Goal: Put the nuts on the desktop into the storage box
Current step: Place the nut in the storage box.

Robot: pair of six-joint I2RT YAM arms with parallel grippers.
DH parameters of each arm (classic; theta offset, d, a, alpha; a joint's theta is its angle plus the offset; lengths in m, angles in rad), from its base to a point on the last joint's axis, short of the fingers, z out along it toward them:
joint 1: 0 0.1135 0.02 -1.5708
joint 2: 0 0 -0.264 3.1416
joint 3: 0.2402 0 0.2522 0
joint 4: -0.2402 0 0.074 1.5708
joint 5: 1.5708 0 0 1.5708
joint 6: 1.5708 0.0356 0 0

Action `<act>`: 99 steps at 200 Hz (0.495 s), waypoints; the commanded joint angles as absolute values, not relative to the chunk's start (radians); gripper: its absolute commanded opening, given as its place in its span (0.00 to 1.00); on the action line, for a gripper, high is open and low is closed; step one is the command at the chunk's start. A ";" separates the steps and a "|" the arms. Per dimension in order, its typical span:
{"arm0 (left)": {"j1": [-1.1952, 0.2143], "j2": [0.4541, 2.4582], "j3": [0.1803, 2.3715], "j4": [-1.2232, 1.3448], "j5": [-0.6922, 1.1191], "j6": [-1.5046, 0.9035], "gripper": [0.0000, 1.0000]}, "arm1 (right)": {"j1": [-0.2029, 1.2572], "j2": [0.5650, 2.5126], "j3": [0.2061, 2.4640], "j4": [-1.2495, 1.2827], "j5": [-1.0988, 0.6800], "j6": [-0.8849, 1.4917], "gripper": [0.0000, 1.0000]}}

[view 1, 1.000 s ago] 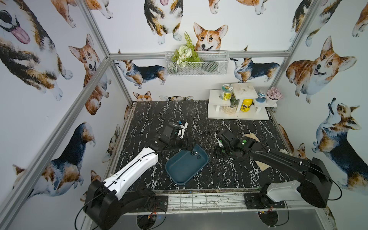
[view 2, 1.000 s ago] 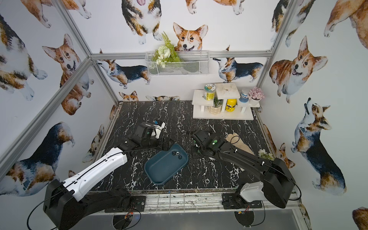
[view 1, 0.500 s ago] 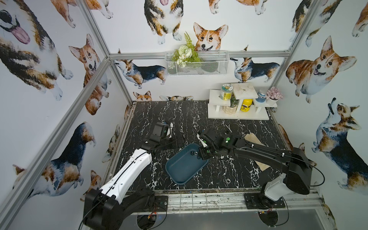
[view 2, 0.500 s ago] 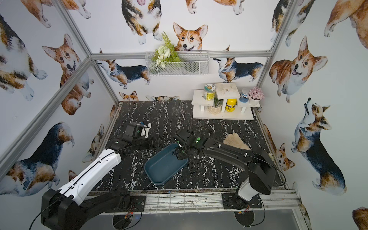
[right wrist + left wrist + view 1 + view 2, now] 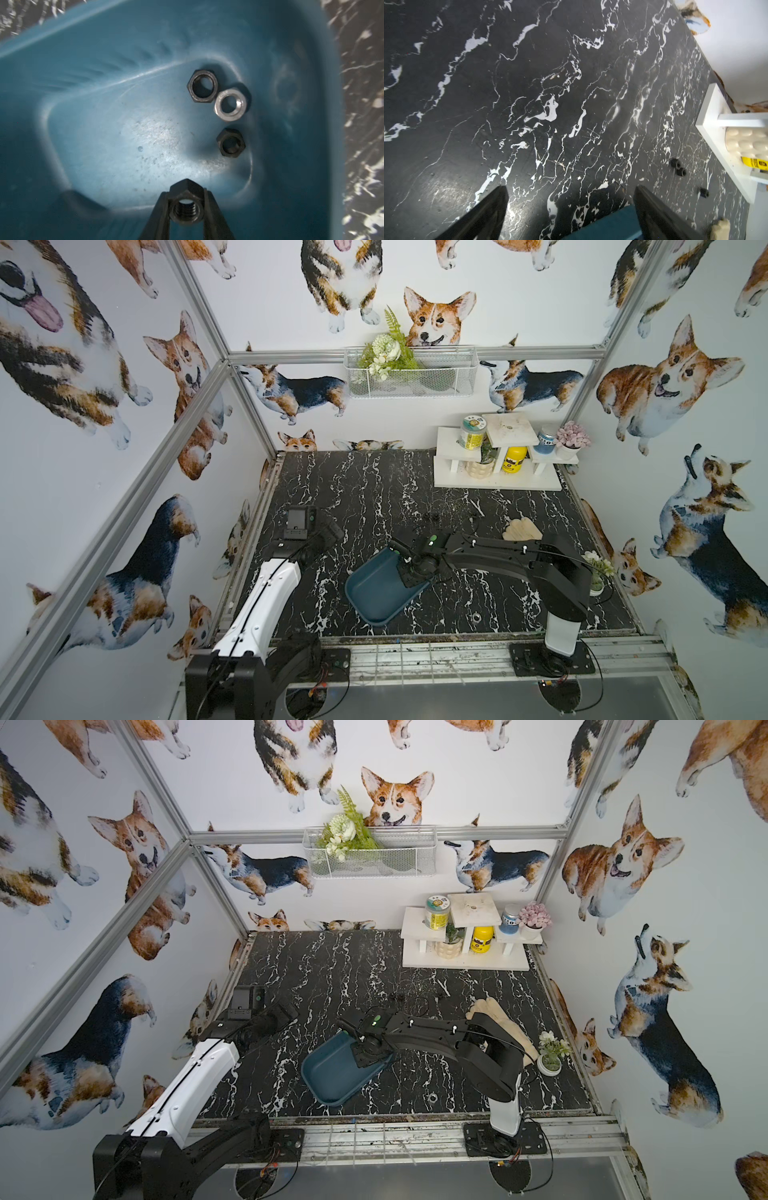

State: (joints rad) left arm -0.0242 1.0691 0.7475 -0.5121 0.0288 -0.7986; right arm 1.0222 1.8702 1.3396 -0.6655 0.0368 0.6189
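The teal storage box (image 5: 371, 594) (image 5: 330, 1073) lies near the front of the black marble desktop (image 5: 374, 489). My right gripper (image 5: 186, 198) (image 5: 409, 571) hangs over the box's far right end, shut on a black nut (image 5: 185, 207). On the box floor below lie two black nuts (image 5: 203, 86) (image 5: 231, 142) and a silver nut (image 5: 230, 104). My left gripper (image 5: 571, 188) (image 5: 330, 532) stands open and empty over bare desktop left of the box. Black nuts (image 5: 675, 162) (image 5: 681, 172) (image 5: 704, 192) lie on the desktop behind the box, and a silver nut (image 5: 476, 617) lies near the front edge.
A white stepped shelf (image 5: 494, 479) with jars stands at the back right. A beige glove (image 5: 521, 529) and a small potted plant (image 5: 597, 572) sit by the right wall. A white wire basket (image 5: 409, 379) hangs on the back wall.
My right gripper has carried the black nut leftward from the desktop to above the box. My left arm has drawn back from the box toward the left wall.
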 commanded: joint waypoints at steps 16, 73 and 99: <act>-0.017 1.068 0.744 -0.492 -0.025 -0.828 1.00 | 1.024 1.901 1.369 -0.697 0.064 0.610 0.22; -0.016 1.054 0.696 -0.515 -0.095 -0.909 1.00 | 1.024 2.034 1.491 -0.654 0.084 0.608 0.25; -0.015 1.056 0.699 -0.533 -0.097 -0.922 1.00 | 1.025 2.081 1.540 -0.639 0.105 0.612 0.27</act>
